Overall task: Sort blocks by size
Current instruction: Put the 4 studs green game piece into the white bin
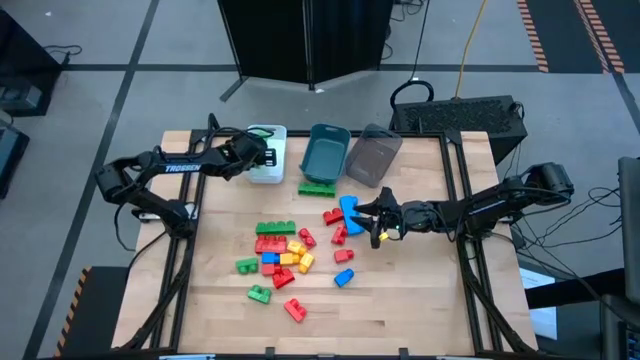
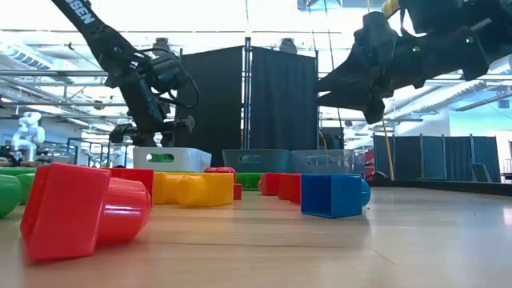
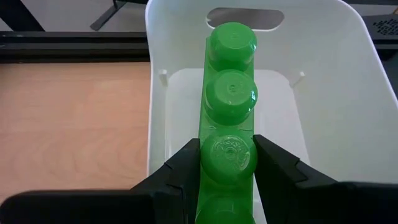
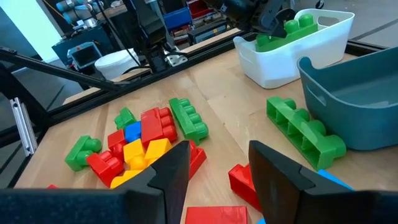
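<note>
My left gripper (image 3: 228, 149) is over the white bin (image 1: 268, 168) at the table's far left and is shut on a long green brick (image 3: 230, 93). The same brick shows in the right wrist view (image 4: 287, 30), slanting above the bin's rim. My right gripper (image 4: 219, 152) is open and empty, held above red blocks (image 1: 335, 218) and a blue block (image 1: 349, 207) right of the middle. A pile of red, yellow, green and blue blocks (image 1: 280, 250) lies on the table's middle. Another long green brick (image 1: 317, 187) lies flat before the teal bin (image 1: 325, 150). My left gripper pinches the long green brick's two long sides (image 3: 202, 158) between its two fingers, about the third stud from the far end. The fingers lie along the brick, which reaches forward past them, studs up, over the bin's inside. Whether its far end rests on the bin, I cannot tell.
A grey bin (image 1: 372, 155) stands right of the teal bin at the far edge. Loose blocks lie toward the near edge: a green one (image 1: 260, 293), a red one (image 1: 294, 310) and a blue one (image 1: 343, 277). Bare wood lies at the near left and near right.
</note>
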`<action>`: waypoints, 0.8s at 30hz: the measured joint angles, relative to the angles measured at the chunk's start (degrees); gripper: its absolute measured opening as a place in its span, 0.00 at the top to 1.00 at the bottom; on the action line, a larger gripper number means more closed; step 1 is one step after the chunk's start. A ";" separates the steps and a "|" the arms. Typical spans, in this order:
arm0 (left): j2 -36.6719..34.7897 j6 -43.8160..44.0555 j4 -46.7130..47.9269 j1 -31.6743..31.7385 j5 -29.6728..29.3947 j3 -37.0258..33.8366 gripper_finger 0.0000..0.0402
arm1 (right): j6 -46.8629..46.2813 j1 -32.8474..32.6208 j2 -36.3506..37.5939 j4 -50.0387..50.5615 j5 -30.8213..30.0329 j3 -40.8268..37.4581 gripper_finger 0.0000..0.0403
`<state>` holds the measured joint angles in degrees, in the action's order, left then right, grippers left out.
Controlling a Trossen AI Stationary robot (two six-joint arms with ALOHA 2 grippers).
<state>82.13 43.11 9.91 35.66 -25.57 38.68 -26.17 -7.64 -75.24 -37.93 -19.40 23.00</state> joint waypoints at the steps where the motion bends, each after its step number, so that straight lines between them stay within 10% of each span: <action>1: 0.00 0.00 0.00 0.00 -0.07 0.00 0.71 | 0.00 0.00 0.00 0.00 0.00 0.00 0.63; 24: 0.00 -1.99 0.02 0.00 0.73 0.00 0.64 | -0.15 -0.79 0.00 -0.02 0.03 0.00 0.63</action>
<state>82.13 41.12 9.93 35.66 -24.84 38.68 -26.33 -8.43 -75.24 -37.95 -19.37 23.00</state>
